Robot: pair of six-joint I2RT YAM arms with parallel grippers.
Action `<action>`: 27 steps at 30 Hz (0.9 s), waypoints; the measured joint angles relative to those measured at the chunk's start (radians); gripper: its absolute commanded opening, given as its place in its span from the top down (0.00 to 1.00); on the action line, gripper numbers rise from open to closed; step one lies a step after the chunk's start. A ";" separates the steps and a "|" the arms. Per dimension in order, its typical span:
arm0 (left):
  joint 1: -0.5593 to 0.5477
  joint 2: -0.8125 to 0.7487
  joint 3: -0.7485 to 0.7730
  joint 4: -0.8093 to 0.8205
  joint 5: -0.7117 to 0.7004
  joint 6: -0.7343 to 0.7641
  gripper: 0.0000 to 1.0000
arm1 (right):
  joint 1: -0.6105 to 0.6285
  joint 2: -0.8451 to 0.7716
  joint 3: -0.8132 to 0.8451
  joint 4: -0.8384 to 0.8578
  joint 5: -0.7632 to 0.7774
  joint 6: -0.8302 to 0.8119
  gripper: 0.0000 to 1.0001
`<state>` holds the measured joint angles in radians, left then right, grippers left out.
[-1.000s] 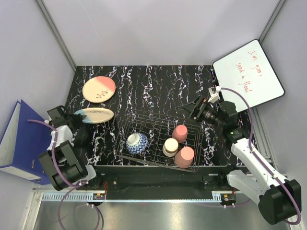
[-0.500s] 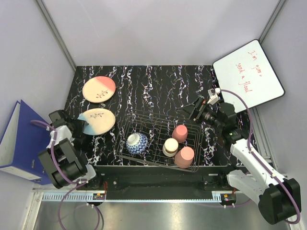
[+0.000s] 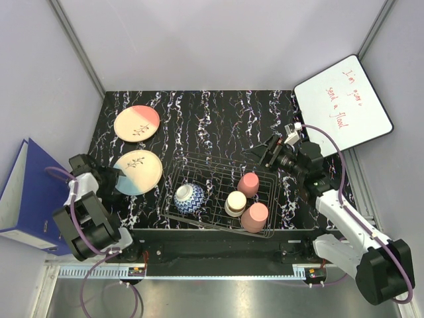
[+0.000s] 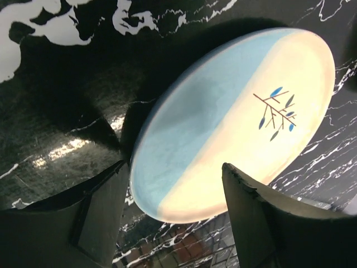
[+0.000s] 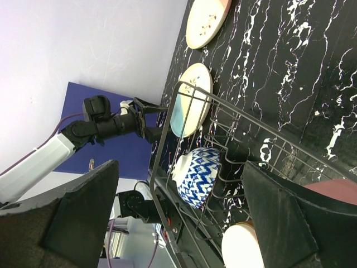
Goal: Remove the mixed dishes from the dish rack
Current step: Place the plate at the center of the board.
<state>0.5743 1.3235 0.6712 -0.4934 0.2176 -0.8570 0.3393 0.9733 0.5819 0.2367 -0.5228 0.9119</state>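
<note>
The dish rack [image 3: 199,222] holds a blue-and-white bowl [image 3: 189,197], two pink cups [image 3: 248,184] [image 3: 255,216] and a cream cup [image 3: 236,202]. Left of it, a light blue and cream plate [image 3: 137,172] lies flat on the table. A pink and cream plate [image 3: 136,123] lies farther back. My left gripper [image 3: 117,178] is open at the blue plate's near-left rim. The wrist view shows that plate [image 4: 234,128] free between the spread fingers [image 4: 106,212]. My right gripper [image 3: 265,151] hangs open over the rack's far right corner, with the bowl [image 5: 195,176] in sight between its fingers.
A whiteboard [image 3: 344,103] with red writing leans at the back right. A blue binder [image 3: 26,192] stands outside the table's left edge. Grey walls close in the black marbled table [image 3: 218,119] on three sides.
The left gripper has opened and let go of the blue plate, which dropped from a tilt to lying flat on the table. The right gripper stayed almost still.
</note>
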 measured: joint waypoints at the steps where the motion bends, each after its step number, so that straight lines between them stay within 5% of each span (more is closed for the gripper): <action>1: 0.000 -0.002 0.006 -0.010 0.002 -0.001 0.27 | 0.000 0.003 -0.001 0.005 -0.002 0.002 0.01; 16: -0.093 -0.241 0.096 -0.156 0.023 -0.041 0.21 | 0.000 0.025 0.011 -0.014 -0.014 -0.025 0.00; 27: -0.477 -0.331 0.450 -0.158 -0.077 0.078 0.18 | 0.000 -0.041 0.282 -0.524 0.287 -0.244 0.01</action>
<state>0.0971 0.9924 1.1210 -0.6514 0.1410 -0.7792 0.3393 0.9325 0.8635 -0.2874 -0.2359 0.6682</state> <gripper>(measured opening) 0.800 0.991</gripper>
